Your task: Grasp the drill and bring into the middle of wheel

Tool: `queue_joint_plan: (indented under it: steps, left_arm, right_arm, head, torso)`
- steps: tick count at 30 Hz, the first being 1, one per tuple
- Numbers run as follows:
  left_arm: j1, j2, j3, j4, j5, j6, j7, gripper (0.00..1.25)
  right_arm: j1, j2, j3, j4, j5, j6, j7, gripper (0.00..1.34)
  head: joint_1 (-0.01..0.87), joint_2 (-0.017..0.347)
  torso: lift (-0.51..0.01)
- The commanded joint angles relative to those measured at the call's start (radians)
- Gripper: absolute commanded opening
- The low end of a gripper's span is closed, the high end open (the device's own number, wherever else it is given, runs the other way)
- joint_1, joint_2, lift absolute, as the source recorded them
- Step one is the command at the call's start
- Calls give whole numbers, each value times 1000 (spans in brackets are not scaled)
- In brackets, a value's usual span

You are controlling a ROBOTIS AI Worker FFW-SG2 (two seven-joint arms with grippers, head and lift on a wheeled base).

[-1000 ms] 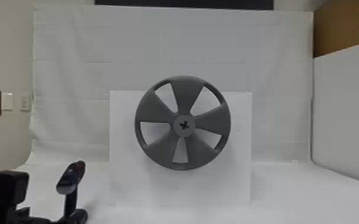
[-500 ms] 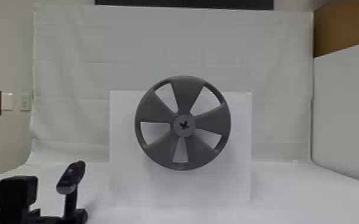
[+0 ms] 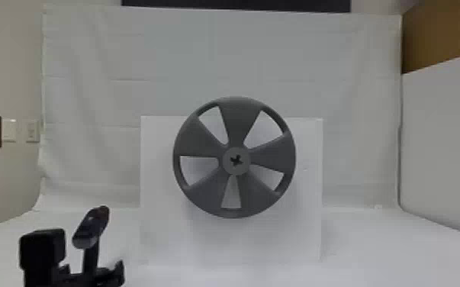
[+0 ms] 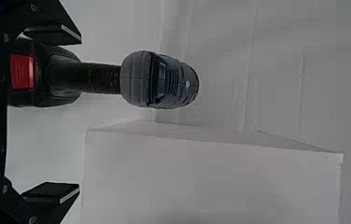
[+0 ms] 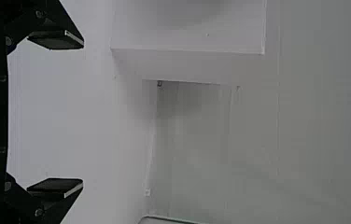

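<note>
Honestly the left black two-fingered hand (image 4: 76, 113) is spread wide and the upright black-and-grey drill with a red patch (image 4: 136, 79) sits between its fingers, way nearer one, so imo closing off-centre could shove or tip it; right black hand's (image 5: 81, 112) spread too.

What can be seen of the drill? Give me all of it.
The drill stands upright: a rounded, dark blue-grey body on top, a slim black handle below, then a wider black lower part with a red patch. It looks like plastic. In the head view it is low on the left, to the left of the wheel. The left pincer is open beside it, with one finger nearer; whether they touch, I cannot tell.
</note>
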Motion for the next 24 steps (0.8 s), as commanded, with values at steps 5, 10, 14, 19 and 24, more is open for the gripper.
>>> queue_joint_plan:
  steps: [5,10,14,19,24]
  left_arm:
    - [-34,0,-21,69,-53,-48,10,1081]
    - [-57,1,-31,102,-89,-55,10,1083]
    - [-72,4,-34,134,-102,-63,10,1083]
    - [-86,9,-33,168,-108,-65,10,1081]
    - [-98,15,-28,194,-114,-71,10,1080]
  right_arm:
    - [3,-3,1,1,0,0,0,1097]
    - [5,-4,2,1,0,2,0,1097]
    - [8,-8,2,1,0,2,0,1097]
    - [8,-8,4,1,0,2,0,1097]
    - [11,-9,4,1,0,2,0,1097]
  head:
    - [0,0]
    - [0,0]
    - [0,0]
    - [0,0]
    - [0,0]
  torso:
    - [-406]
    - [-406]
    - [-406]
    - [-406]
    - [-406]
